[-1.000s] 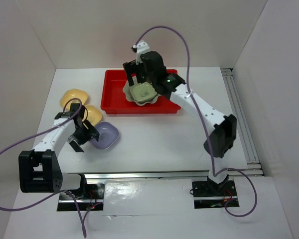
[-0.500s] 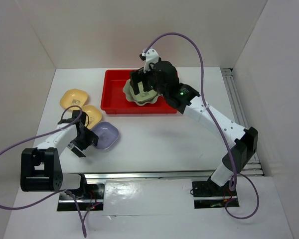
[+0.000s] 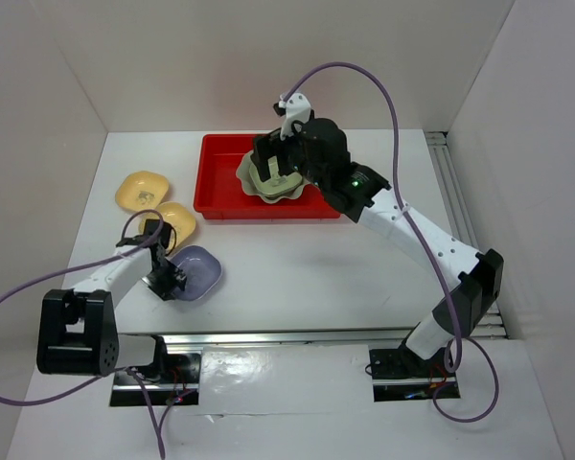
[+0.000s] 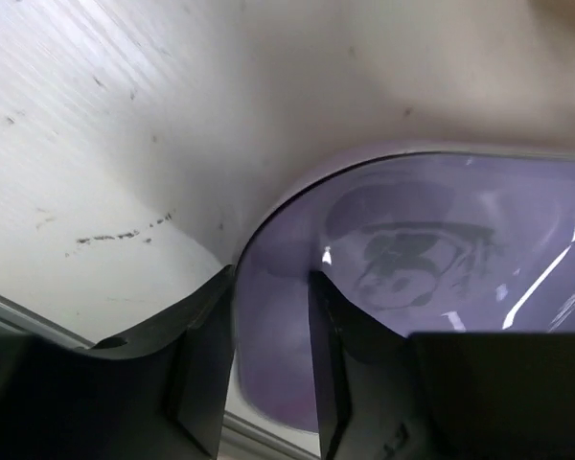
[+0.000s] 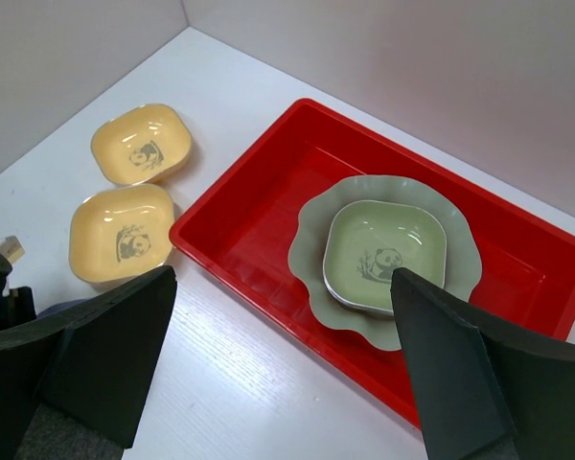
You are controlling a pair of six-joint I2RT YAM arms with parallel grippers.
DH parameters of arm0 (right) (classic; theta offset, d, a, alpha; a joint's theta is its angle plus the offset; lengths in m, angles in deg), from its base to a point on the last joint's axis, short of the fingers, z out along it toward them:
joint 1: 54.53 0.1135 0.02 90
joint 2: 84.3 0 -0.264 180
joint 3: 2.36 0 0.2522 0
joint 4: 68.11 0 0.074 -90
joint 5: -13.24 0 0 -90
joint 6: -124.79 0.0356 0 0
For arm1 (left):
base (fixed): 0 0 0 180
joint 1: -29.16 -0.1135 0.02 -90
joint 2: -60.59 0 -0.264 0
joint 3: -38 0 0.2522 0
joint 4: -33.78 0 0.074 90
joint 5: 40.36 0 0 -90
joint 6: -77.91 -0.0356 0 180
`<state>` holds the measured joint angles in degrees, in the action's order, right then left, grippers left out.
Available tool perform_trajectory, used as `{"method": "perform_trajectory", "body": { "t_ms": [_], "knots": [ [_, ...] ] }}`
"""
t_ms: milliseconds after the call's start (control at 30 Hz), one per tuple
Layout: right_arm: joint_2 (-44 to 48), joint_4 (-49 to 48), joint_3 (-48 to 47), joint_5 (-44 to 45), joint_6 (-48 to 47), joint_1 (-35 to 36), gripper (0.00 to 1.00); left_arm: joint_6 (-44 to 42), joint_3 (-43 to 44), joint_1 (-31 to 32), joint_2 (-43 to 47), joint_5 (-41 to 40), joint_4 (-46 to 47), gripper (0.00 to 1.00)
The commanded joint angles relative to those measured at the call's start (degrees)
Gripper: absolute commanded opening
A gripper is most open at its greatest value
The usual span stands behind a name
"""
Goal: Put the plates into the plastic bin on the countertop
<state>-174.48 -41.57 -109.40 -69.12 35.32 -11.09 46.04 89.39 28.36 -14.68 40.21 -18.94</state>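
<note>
The lavender plate (image 3: 201,269) lies on the white countertop (image 3: 307,259) at the near left. My left gripper (image 3: 171,281) is closing on its near corner: in the left wrist view one finger is outside the rim of the lavender plate (image 4: 431,240) and the other inside, the left gripper (image 4: 273,278) low over the surface. My right gripper (image 3: 273,165) hovers open and empty above the red plastic bin (image 3: 216,204). In the right wrist view, the bin (image 5: 240,206) holds the pale green scalloped dish (image 5: 311,240) with an olive green dish (image 5: 383,254) stacked in it, below the right gripper (image 5: 283,278).
Two yellow plates (image 3: 141,189) (image 3: 179,220) lie on the countertop left of the bin, just behind the lavender one; the right wrist view shows them too (image 5: 141,144) (image 5: 122,233). White walls close in the back and sides. A rail (image 3: 465,230) runs along the right edge.
My left gripper dropped onto the lavender plate's near corner and began closing on its rim, nudging the plate slightly nearer. The right arm rose and swung right above the bin, still open.
</note>
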Motion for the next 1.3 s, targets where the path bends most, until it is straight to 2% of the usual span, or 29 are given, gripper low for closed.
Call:
{"method": "perform_trajectory", "body": {
  "t_ms": [0,67,167,200,233,367,533,633,767,900,1000,1133,1167,1267],
  "knots": [
    [2.3,-4.1,0.5,-0.3,0.3,0.6,1.00,1.3,-0.6,3.3,2.3,-1.5,-1.8,0.46],
    [2.3,-4.1,0.5,-0.3,0.3,1.1,1.00,1.9,-0.6,4.1,2.3,-2.0,-1.8,0.46],
    [2.3,-4.1,0.5,-0.3,0.3,1.1,1.00,1.9,-0.6,4.7,2.9,-2.5,-1.8,0.16],
    [2.3,-4.1,0.5,-0.3,0.3,1.1,1.00,2.4,-0.6,4.7,2.4,-2.5,-1.8,0.13],
    [2.3,-4.1,0.5,-0.3,0.3,1.1,1.00,2.4,-0.6,4.7,2.4,-2.5,-1.8,0.00],
    [2.3,-4.1,0.5,0.9,0.3,1.1,1.00,0.8,-0.6,6.6,1.7,-1.4,-1.3,0.00],
    [4.9,-4.1,1.8,3.3,0.3,1.1,1.00,-1.3,2.3,14.0,9.9,0.6,-2.4,0.00],
    [5.6,-1.1,1.0,8.8,0.8,0.6,1.00,-3.7,6.6,16.8,20.0,2.0,-5.0,0.00],
    [9.0,0.2,1.0,13.8,3.4,0.0,1.00,-7.9,14.9,18.2,22.3,2.7,-8.1,0.00],
    [13.8,1.6,3.4,18.5,8.5,-0.6,1.00,-8.5,23.2,18.2,17.1,2.0,-7.9,0.00],
    [18.7,2.3,7.6,21.4,11.6,0.0,1.00,-8.5,28.7,18.2,11.7,2.5,-3.0,0.00],
    [26.5,0.0,14.2,24.1,11.6,2.4,1.00,-8.5,36.8,18.7,-0.1,3.7,4.6,0.00],
    [29.7,-0.6,15.1,24.1,10.9,2.4,1.00,-8.5,38.9,19.2,-5.8,3.7,5.6,0.00],
    [32.7,1.5,14.2,24.6,10.9,3.1,1.00,-9.1,48.0,19.3,-14.9,5.7,7.7,0.00]
  ]
}}
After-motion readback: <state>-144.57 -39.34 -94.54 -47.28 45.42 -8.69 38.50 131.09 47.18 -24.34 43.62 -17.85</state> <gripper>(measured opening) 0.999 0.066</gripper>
